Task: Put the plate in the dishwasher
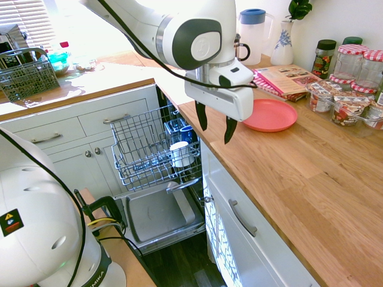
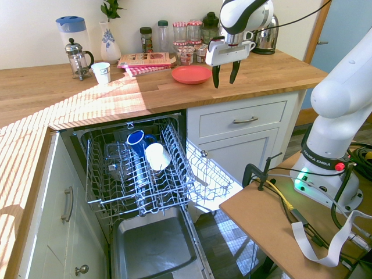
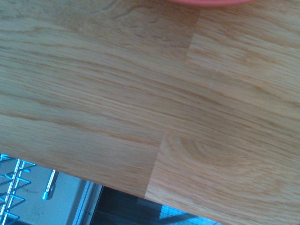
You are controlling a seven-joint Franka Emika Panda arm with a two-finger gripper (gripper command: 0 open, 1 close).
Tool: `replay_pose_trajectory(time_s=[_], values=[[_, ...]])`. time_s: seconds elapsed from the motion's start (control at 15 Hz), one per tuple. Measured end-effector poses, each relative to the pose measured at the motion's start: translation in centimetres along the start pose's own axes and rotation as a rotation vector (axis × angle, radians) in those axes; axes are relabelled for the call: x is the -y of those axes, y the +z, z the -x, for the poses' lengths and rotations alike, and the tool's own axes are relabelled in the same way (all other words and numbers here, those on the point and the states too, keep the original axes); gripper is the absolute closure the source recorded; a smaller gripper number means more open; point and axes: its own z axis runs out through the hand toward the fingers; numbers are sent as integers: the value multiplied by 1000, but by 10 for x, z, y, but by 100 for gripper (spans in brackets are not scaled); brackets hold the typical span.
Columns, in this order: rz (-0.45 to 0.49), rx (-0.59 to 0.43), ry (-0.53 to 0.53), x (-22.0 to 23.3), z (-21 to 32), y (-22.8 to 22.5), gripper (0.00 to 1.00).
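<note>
The wooden tabletop [image 2: 87, 93] runs in an L around the corner of the kitchen, and in the gap beneath it the dishwasher [image 2: 139, 174] stands open, its door [image 2: 154, 250] folded flat down and its grey wire rack [image 2: 136, 165] drawn out over it. In the rack sit a blue cup [image 2: 136, 139] and a white cup [image 2: 157, 156], close together (the second exterior view shows them best).

The white arm [image 1: 179, 33] reaches over the tabletop with its hand [image 2: 224, 74] pointing straight down, fingers spread apart and holding nothing, hanging above bare wood near the tabletop's front edge. The plate [image 2: 191, 74] lies flat on the tabletop just beside the hand, on the wall side of it, and nothing touches it. In the wrist view only a thin coral sliver of the plate [image 3: 211, 2] shows at one edge, with wood grain filling the rest and a bit of the rack [image 3: 14, 187] past the tabletop's edge.

Behind the plate lies a red-checked magazine [image 2: 145, 61], and next to that a cluster of jars [image 2: 186, 49] with checked lids. Further along the wall stand a blue-lidded jug [image 2: 71, 29], a patterned vase [image 2: 109, 40], a French press [image 2: 77, 58] and a small white mug [image 2: 102, 72]. A grey cutlery basket [image 1: 27, 75] sits on the far stretch of tabletop in the first exterior view.
</note>
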Motion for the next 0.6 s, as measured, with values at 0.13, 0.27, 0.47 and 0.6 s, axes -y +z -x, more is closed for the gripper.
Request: replay_pose_trajectory(time_s=[0.13,0.27,0.47,0.6], values=[[5,2,8,-1,-1,1,0],[-9,-6,48,-4,-11,-6,0],[-131,22,116,-13,-52,-28,0],[-198,54,147,-17,-88,-27,0]])
